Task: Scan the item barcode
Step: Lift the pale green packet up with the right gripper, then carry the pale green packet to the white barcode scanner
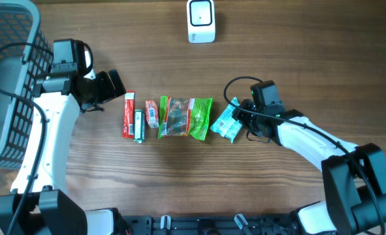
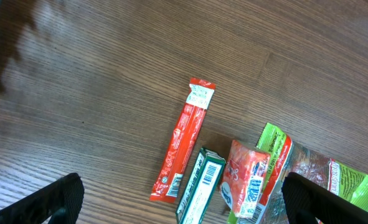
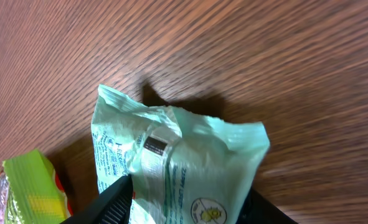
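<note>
A mint-green packet [image 3: 171, 162] sits between the fingers of my right gripper [image 3: 190, 208], which are closing on both of its sides; from overhead it is at the right end of the item row [image 1: 225, 123], with the right gripper [image 1: 243, 117] on it. My left gripper [image 1: 111, 87] is wide open above the row's left end, holding nothing. Under the left gripper [image 2: 184, 199] lie a red stick pack [image 2: 184, 140], a green box [image 2: 199, 186] and an orange-red packet [image 2: 249, 177], barcodes facing up. The white scanner [image 1: 200, 21] stands at the far middle of the table.
A green snack bag lies in the middle of the row, between the orange-red packet and the mint-green one. A grey wire basket [image 1: 10, 78] fills the far left corner beside the left arm. Bare wooden table lies between the row and the scanner.
</note>
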### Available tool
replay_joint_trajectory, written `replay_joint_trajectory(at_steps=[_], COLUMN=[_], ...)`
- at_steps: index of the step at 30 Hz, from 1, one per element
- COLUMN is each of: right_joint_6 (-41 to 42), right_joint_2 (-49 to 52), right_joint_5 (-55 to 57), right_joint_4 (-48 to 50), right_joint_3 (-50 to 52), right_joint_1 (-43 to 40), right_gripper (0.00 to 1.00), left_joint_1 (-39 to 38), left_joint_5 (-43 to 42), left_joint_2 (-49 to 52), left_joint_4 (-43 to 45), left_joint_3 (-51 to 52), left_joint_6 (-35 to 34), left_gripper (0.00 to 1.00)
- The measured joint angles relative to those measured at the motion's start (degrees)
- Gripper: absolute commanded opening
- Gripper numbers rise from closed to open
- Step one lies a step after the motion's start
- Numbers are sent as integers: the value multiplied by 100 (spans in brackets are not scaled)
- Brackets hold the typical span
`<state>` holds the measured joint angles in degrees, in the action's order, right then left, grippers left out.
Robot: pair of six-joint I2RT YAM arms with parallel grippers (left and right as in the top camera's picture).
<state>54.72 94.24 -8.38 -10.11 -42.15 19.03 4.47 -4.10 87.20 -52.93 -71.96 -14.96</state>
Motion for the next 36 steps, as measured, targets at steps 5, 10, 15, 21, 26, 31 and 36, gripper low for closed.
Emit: replay_joint_trajectory(at_steps=[5,10,15,21,26,31,36], right_joint_6=[-297,-1561,-3025,-4922,-5654,-6081,-6269], right_joint_2=[66,-208,-1272,-2103,-2118,-2118,-2118], right_joint_5=[-17,-481,-1357,-1912,-1993,-1993,-1989], right_joint_4=[59,-157,-269,-498,-376,-433,-1204], right_joint_3=[-28,2,74,74,74,66,-446], right_joint_1=[33,-295,-1045,-1147,-1147,-1147,-1147], right_gripper=[5,4,4,4,4,4,4], left_joint_1=[0,0,0,0,0,0,0], left_joint_5=[0,0,0,0,-2,0,0], left_joint_2=[0,0,0,0,0,0,0], left_joint_4=[-2,-2,2,0,-2,-2,0], left_joint_3=[0,0,0,0,0,0,0], left_joint_6=[0,0,0,0,0,0,0], left_gripper=[100,100,100,100,100,100,100])
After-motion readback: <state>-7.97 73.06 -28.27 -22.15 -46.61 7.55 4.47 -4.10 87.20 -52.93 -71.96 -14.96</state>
